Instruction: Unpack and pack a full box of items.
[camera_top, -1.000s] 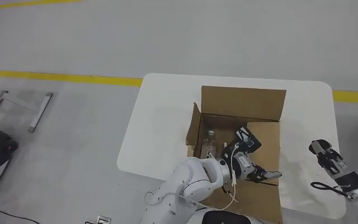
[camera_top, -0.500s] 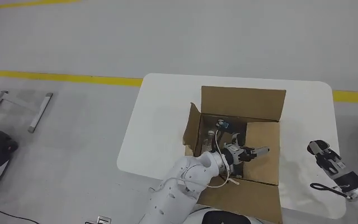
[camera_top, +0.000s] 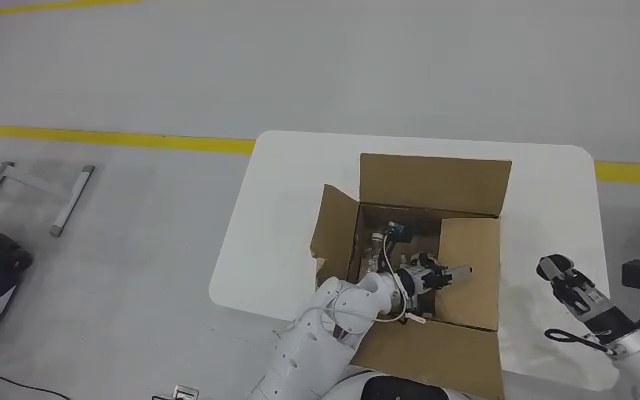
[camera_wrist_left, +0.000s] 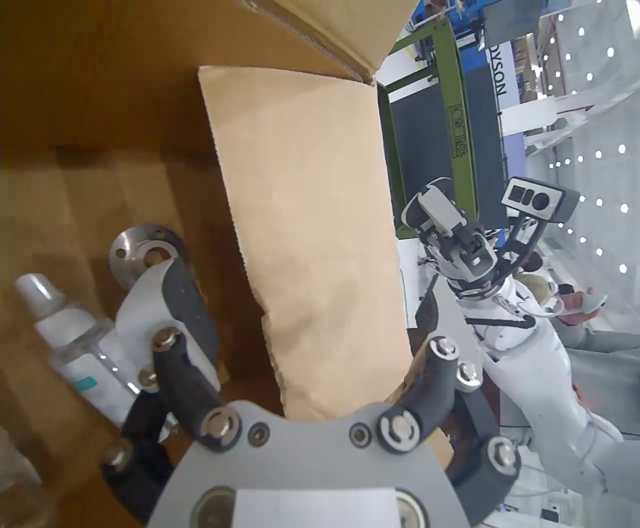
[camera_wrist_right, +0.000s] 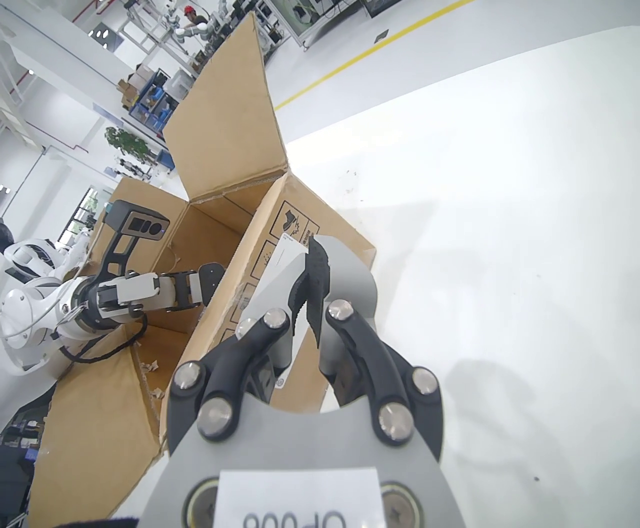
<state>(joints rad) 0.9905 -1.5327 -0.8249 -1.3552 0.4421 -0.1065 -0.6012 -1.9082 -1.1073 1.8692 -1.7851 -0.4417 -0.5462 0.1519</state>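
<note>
An open cardboard box (camera_top: 435, 185) stands on the white table (camera_top: 285, 220). My left gripper (camera_top: 445, 272) is down inside the box, open. In the left wrist view its jaws straddle the box's right side flap (camera_wrist_left: 300, 200), with one finger (camera_wrist_left: 170, 300) inside the box. A clear spray bottle (camera_wrist_left: 70, 345) with a white cap and a round metal flange (camera_wrist_left: 142, 247) lie on the box floor beside that finger. My right gripper (camera_top: 552, 268) hangs over the bare table to the right of the box, shut with nothing in it (camera_wrist_right: 307, 272).
The box (camera_wrist_right: 220, 125) has all its flaps but the right one folded outward; the near flap (camera_top: 440, 355) reaches the table's front edge. The small blue-topped thing at the box is my left wrist camera. Bare table (camera_wrist_right: 500, 200) lies left of the box and around my right gripper.
My left gripper has swung from the box's near right part to the middle and turned toward the right flap. The box's left flap has folded further outward. My right gripper has shifted slightly.
</note>
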